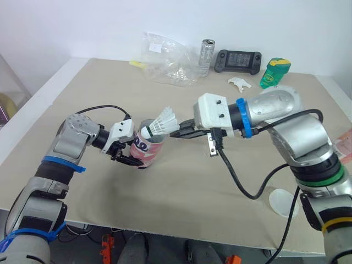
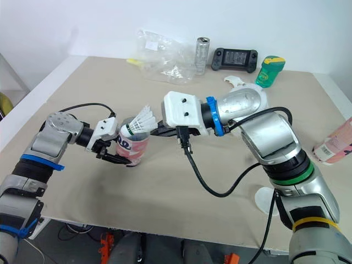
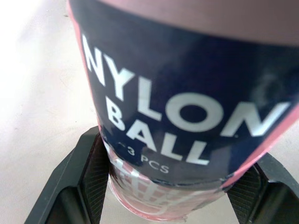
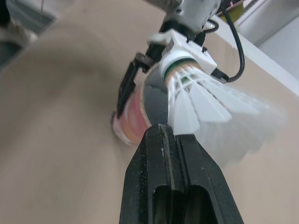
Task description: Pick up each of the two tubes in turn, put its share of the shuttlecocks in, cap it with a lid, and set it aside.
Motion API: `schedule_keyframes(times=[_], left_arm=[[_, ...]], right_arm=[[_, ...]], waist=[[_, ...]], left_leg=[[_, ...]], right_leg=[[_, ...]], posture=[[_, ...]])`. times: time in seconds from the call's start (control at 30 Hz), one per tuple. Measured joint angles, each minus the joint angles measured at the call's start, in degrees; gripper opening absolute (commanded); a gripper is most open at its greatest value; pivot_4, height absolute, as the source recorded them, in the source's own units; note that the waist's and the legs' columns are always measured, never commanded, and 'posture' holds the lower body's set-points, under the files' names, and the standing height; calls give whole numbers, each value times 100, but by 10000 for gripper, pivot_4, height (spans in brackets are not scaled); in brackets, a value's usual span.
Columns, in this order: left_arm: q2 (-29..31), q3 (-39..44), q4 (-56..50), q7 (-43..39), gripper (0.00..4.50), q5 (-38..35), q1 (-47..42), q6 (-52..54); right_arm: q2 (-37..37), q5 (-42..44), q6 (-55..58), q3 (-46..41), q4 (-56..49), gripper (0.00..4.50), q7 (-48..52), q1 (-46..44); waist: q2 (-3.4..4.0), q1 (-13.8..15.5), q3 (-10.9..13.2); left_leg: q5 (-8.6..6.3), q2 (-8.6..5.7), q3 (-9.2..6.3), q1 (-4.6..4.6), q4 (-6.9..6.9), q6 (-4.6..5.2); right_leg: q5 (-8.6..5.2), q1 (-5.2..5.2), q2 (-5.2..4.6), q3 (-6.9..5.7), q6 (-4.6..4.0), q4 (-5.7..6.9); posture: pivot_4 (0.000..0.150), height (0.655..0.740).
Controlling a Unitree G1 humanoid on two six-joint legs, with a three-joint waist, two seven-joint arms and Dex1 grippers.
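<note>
My left gripper [image 1: 142,158] is shut on a pink tube [image 1: 148,149] with a dark blue "NYLON BALL" label [image 3: 187,116] and holds it tilted just above the table, its fingers [image 3: 88,163] clamped on the lower part. A white shuttlecock [image 1: 162,122] is held cork-first over the tube's mouth, skirt sticking out up and to the right. My right gripper [image 1: 175,132] comes in from the right, shut, its tips pinching the lower edge of the skirt [image 4: 205,102]. A second pink tube [image 2: 333,144] lies at the table's right edge, and a white lid [image 1: 283,202] lies front right.
Along the back of the table [image 1: 181,209] stand a crumpled clear bag [image 1: 168,60], a silver can [image 1: 206,56], a black game controller [image 1: 237,60] and a green bottle [image 1: 275,71]. A small white plastic piece [image 1: 240,83] lies near the bottle. My right arm's black cable hangs over the front middle.
</note>
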Motion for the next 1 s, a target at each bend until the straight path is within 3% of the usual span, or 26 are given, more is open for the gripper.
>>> schedule_keyframes(times=[0.3,0.5,0.6,0.8,1.0], left_arm=[[16,21,-29,2,29887,-19,31,26],[28,26,-34,2,29887,-18,38,38],[26,26,-33,5,29887,-17,36,40],[12,27,-38,9,29887,-20,37,50],[11,45,-145,61,29887,-49,106,119]], right_arm=[[-159,-422,-665,-39,778,857,541,-212],[3,-434,-728,2,724,857,873,-244],[246,-494,-599,107,709,9648,892,-342],[572,-299,37,97,680,37955,842,-412],[179,308,902,-899,401,37955,555,-262]], waist=[[0,2,0],[0,-5,0],[1,-6,0],[1,2,1],[0,8,0]], left_leg=[[0,-2,-1,0,-3,-1],[0,2,-4,2,-7,-1],[0,2,-3,2,-6,-1],[1,0,-8,2,-5,-2],[1,-6,-14,-1,-5,-2]], right_leg=[[4,0,-2,-1,-15,0],[2,-1,2,-5,-19,2],[4,-1,1,-4,-21,3],[10,1,0,-9,-32,3],[8,6,-7,-16,-31,1]], posture=[[1500,7394],[1500,7394],[1500,7394],[1500,7394],[1500,7394]])
